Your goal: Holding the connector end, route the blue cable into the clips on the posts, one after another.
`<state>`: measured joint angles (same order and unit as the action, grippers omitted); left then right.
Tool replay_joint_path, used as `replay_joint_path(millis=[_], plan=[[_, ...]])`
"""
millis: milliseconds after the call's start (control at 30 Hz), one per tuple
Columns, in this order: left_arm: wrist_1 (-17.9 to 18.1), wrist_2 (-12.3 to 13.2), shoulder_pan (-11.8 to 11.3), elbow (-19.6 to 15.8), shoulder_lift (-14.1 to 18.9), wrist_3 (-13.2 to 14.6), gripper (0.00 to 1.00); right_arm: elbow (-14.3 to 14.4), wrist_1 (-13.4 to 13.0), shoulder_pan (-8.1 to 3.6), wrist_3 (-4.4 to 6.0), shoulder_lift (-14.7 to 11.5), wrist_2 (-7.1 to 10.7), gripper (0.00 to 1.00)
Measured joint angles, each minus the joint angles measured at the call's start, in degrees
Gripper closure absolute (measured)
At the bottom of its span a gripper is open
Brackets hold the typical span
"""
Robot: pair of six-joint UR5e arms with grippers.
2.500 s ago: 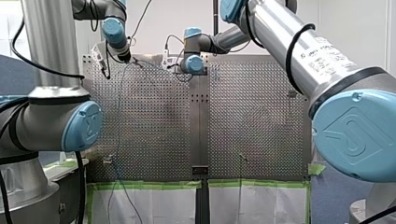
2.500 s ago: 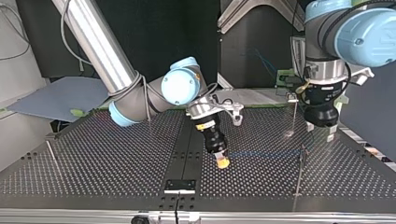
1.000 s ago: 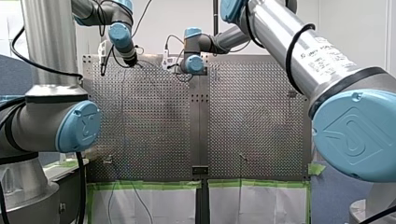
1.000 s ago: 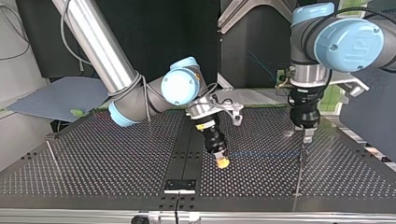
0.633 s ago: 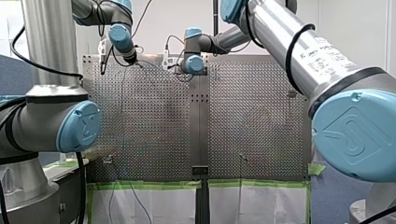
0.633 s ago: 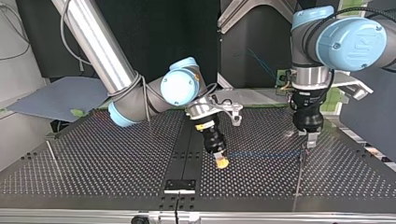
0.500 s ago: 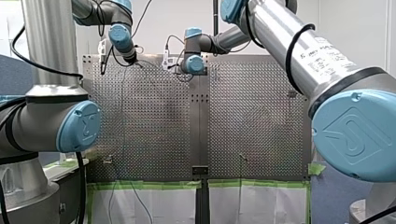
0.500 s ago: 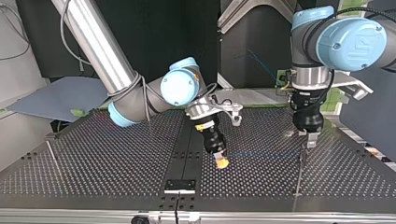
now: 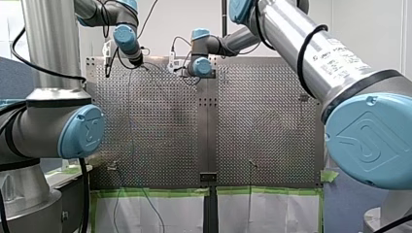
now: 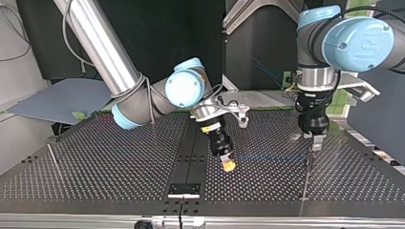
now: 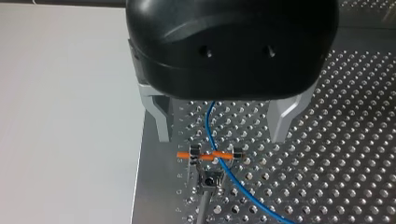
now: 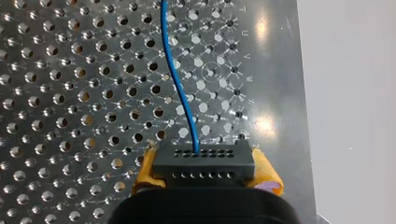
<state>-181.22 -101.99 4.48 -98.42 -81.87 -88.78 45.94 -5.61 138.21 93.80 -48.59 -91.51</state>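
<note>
My right claw (image 12: 205, 169) is clamped, yellow pads on the black multi-hole connector block (image 12: 204, 159). The thin blue cable (image 12: 180, 88) leaves it and, in the top view, runs toward 3 o'clock over the perforated metal table (image 10: 119, 162). My left claw (image 11: 220, 136), nearer the orange-barred clip (image 11: 208, 155), has its fingers apart and straddles the cable, which crosses the clip.

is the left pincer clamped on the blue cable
No, the left pincer is open, the blue cable passing untouched between its fingers.
</note>
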Motion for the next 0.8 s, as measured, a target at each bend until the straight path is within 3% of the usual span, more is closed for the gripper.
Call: replay_joint_path(millis=[500,800], plan=[[0.9,3.2,2.1,0.0,-0.2,2.1,0.0,0.0,0.5,0.14,-0.26,-0.1,0.0,1.0],[1.6,3.8,3.8,2.3,-4.1,1.7,0.0,0.0,0.6,0.37,-0.27,-0.1,0.01,1.0]])
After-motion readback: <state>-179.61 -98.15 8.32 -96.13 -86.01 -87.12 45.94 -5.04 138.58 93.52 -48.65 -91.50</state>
